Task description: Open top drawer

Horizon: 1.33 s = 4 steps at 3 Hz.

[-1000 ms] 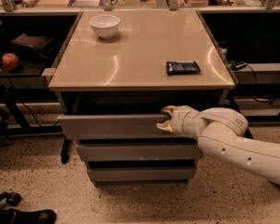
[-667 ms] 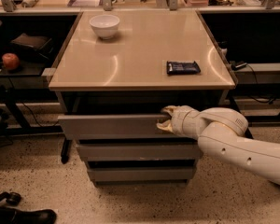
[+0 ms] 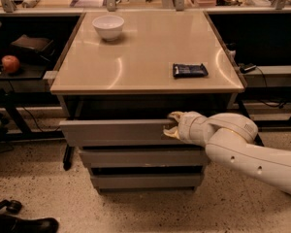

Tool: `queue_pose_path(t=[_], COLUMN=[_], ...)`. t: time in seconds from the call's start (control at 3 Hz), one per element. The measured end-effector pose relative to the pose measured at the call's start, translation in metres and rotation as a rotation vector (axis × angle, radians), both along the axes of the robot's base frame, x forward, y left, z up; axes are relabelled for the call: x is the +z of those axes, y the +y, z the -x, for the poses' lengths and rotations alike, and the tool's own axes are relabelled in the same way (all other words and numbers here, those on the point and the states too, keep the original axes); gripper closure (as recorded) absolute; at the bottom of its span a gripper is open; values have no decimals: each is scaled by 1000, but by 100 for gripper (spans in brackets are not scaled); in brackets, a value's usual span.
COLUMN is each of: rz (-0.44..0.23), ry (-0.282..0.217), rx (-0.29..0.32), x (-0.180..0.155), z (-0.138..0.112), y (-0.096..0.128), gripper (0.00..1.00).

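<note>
The end effector [image 3: 170,124], fingers spread, hooks over the upper edge of the top drawer [image 3: 116,132] (it has no handle), which sits slightly out beneath the table [image 3: 150,47].

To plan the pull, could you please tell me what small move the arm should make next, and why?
Probably draw the gripper straight toward the camera. It sits at the upper edge of the top drawer, near its right end, and that drawer juts only slightly ahead of the two lower drawers.
</note>
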<state>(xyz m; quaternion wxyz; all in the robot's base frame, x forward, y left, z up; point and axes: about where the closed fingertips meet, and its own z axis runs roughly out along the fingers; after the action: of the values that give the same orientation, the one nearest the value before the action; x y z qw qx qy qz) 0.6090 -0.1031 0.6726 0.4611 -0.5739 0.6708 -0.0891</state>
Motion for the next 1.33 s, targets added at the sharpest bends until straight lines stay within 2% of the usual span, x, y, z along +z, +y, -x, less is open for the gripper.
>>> queue_pose_path(t=[0.67, 1.33], rz=[-2, 20], ry=[-14, 0], rx=[10, 21], x=[7, -1], z=[6, 5], y=[6, 8], gripper=[100, 100])
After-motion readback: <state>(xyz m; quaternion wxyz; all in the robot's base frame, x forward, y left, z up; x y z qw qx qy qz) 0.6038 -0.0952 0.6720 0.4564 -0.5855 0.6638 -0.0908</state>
